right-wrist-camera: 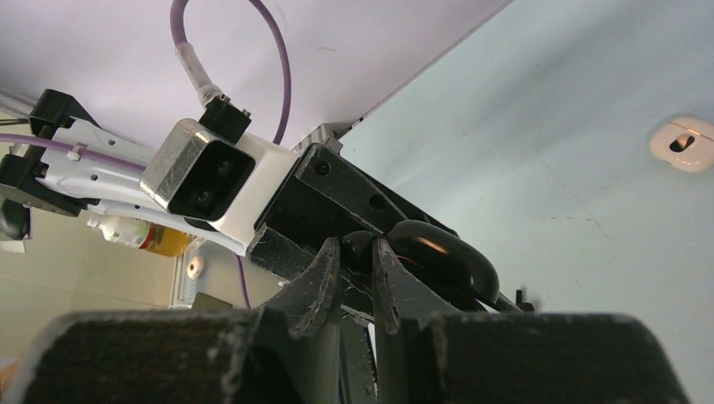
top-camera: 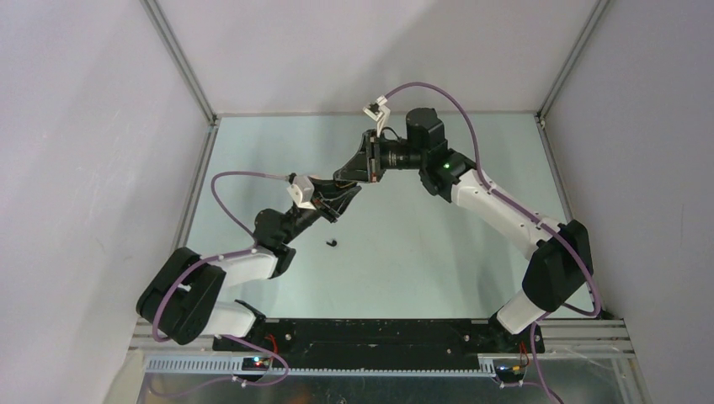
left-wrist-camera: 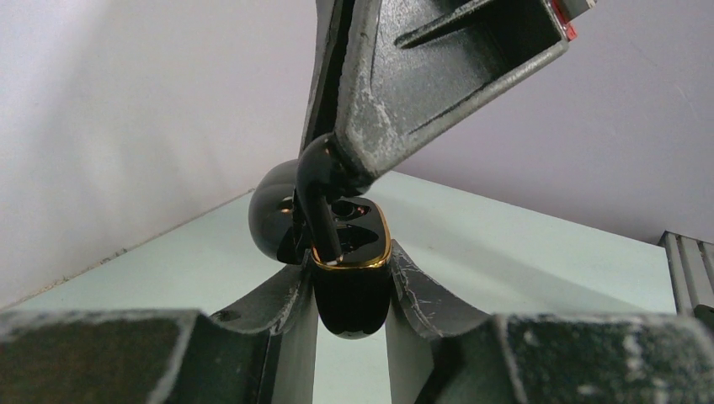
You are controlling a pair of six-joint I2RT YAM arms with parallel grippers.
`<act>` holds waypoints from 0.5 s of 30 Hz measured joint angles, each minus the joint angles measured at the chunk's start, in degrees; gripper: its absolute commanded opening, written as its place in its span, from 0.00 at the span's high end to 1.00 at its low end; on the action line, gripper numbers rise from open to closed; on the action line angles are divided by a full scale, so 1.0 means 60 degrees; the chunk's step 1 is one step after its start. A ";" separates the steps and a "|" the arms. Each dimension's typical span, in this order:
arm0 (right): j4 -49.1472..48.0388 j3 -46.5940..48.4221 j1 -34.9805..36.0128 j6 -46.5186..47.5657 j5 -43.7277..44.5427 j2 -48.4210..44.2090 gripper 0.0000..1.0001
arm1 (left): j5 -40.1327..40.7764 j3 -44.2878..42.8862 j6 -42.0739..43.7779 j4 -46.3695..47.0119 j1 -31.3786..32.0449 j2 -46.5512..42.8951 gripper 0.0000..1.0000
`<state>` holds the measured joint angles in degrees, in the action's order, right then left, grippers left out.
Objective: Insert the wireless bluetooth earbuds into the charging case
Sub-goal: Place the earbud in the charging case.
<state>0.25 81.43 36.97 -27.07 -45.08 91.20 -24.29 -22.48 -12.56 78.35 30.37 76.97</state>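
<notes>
My left gripper point(left-wrist-camera: 349, 263) is shut on the charging case point(left-wrist-camera: 352, 299), a glossy black shell with a gold rim. Its lid point(left-wrist-camera: 271, 212) stands open behind. From above, my right gripper point(right-wrist-camera: 358, 252) is shut on a black earbud point(left-wrist-camera: 318, 206), whose stem tip reaches down into the case's open top. In the top view the two grippers meet at mid-table, left gripper point(top-camera: 343, 196) below right gripper point(top-camera: 355, 174), and hide the case. Another black earbud point(top-camera: 332, 243) lies loose on the table. A small cream-white piece point(right-wrist-camera: 682, 143) lies on the table further off.
The pale green table point(top-camera: 421, 252) is walled by white panels on three sides. The left arm's wrist camera housing point(right-wrist-camera: 202, 177) and purple cable point(right-wrist-camera: 269, 50) sit close to my right fingers. Both arm bases stand on the black rail point(top-camera: 379, 332) at the near edge.
</notes>
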 measured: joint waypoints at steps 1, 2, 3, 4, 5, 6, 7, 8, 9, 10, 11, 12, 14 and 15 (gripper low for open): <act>0.0000 0.0000 0.0015 0.0029 0.0000 0.0000 0.91 | -0.0004 0.0000 0.0000 0.0000 0.0000 -0.0007 1.00; 0.0004 -0.0004 0.0022 0.0040 0.0000 0.0000 0.91 | -0.0004 0.0000 0.0000 0.0004 -0.0004 -0.0018 1.00; 0.0000 -0.0004 0.0036 0.0066 0.0000 0.0000 0.91 | -0.0004 0.0000 0.0000 0.0000 -0.0004 -0.0022 1.00; 0.0004 -0.0004 0.0044 0.0080 0.0000 0.0000 0.91 | -0.0004 0.0000 0.0000 0.0000 -0.0004 -0.0022 1.00; 0.0004 -0.0004 0.0044 0.0098 0.0000 0.0000 0.91 | -0.0004 0.0000 0.0000 0.0000 -0.0004 -0.0022 1.00; 0.0004 -0.0004 0.0044 0.0106 0.0000 0.0000 0.91 | -0.0007 0.0000 0.0000 0.0000 -0.0011 -0.0022 1.00; 0.0000 -0.0004 0.0044 0.0106 -0.0004 0.0000 0.91 | -0.0007 0.0000 0.0000 0.0000 -0.0011 -0.0022 1.00; 0.0000 -0.0004 0.0040 0.0106 -0.0004 -0.0004 0.91 | -0.0007 0.0000 0.0000 0.0000 -0.0018 -0.0022 1.00; 0.0000 -0.0004 0.0040 0.0106 -0.0004 -0.0004 0.91 | -0.0007 0.0000 0.0000 0.0000 -0.0022 -0.0022 1.00; 0.0000 -0.0004 0.0033 0.0106 -0.0007 -0.0004 0.91 | -0.0007 0.0000 0.0000 0.0000 -0.0022 -0.0022 1.00; 0.0000 -0.0007 0.0025 0.0102 -0.0011 -0.0004 0.91 | -0.0007 0.0000 0.0000 -0.0004 -0.0022 -0.0022 1.00; -0.0007 -0.0018 0.0018 0.0102 -0.0022 -0.0007 0.91 | -0.0007 0.0000 0.0000 -0.0004 -0.0022 -0.0022 1.00; -0.0044 -0.0076 -0.0007 0.0095 -0.0051 -0.0029 0.91 | -0.0011 0.0000 0.0000 -0.0015 -0.0022 -0.0022 1.00; -0.0087 -0.0127 -0.0022 0.0091 -0.0069 -0.0051 0.91 | -0.0011 0.0004 0.0000 -0.0018 -0.0022 -0.0022 1.00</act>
<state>-0.27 80.66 36.84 -26.52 -45.50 90.89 -24.36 -22.46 -12.56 78.24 30.24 76.84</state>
